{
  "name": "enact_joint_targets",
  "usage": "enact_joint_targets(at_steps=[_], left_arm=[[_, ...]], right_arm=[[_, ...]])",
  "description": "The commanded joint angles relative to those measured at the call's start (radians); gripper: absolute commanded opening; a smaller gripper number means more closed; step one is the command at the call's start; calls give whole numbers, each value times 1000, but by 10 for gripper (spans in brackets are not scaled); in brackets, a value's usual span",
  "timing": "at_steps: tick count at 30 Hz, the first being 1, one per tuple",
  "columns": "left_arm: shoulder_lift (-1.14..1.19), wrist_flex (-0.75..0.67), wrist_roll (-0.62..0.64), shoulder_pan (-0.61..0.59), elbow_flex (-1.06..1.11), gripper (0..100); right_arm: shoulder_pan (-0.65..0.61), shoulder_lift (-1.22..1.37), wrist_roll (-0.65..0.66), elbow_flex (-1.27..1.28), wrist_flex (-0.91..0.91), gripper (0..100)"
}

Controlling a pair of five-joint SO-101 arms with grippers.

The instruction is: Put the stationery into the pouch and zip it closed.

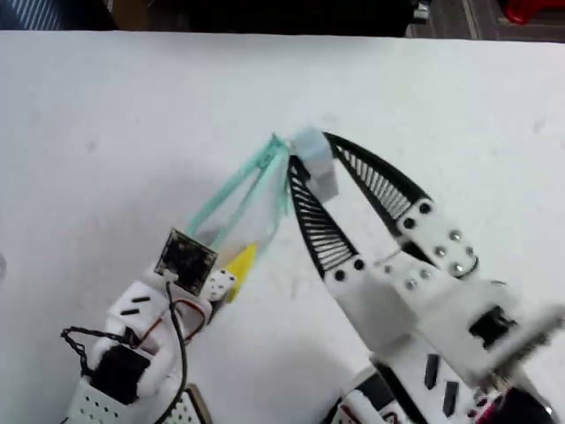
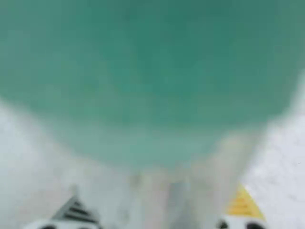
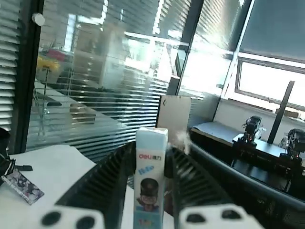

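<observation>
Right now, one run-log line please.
left gripper: shut on pouch | right gripper: shut on eraser, by pouch's far end | eraser: not yet inside

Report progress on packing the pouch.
Done: nothing is visibly packed, and it is unclear whether the pouch already holds anything. In hand: the right gripper is clamped on an eraser, held beside the pouch's far end, and the left gripper is at its near end. Left: get the eraser inside, then zip the pouch closed.
</observation>
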Motion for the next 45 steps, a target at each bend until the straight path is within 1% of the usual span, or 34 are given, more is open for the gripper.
enact_joint_targets(at_steps=[1,7,9,12,19,32,38,40,43,44,45], left_arm=[[-10,12,-6,18,-48,204],[-10,6,-6,12,-48,204],[-10,5,-6,12,-48,204],[-10,5,-6,12,-48,204],[-10,-3,-6,12,-49,204],[-10,-3,-3,10,-49,204],[-10,-3,-2,10,-49,204],[-10,-3,-2,10,-49,204],[-10,-3,-2,10,-49,204],[-10,-3,-2,10,-49,204],[-10,-3,-2,10,-49,204]], right_arm=[[-25,2,6,43,-59,16],[-114,67,8,198,-163,16],[-125,97,9,239,-219,16],[-128,139,6,273,-251,16],[-127,213,6,313,-252,16],[-128,213,6,397,-245,16],[-122,99,12,430,-216,21],[-122,51,14,446,-171,69],[-122,-10,12,486,-125,207],[-122,-22,12,496,-117,231],[-122,-35,12,502,-114,235]])
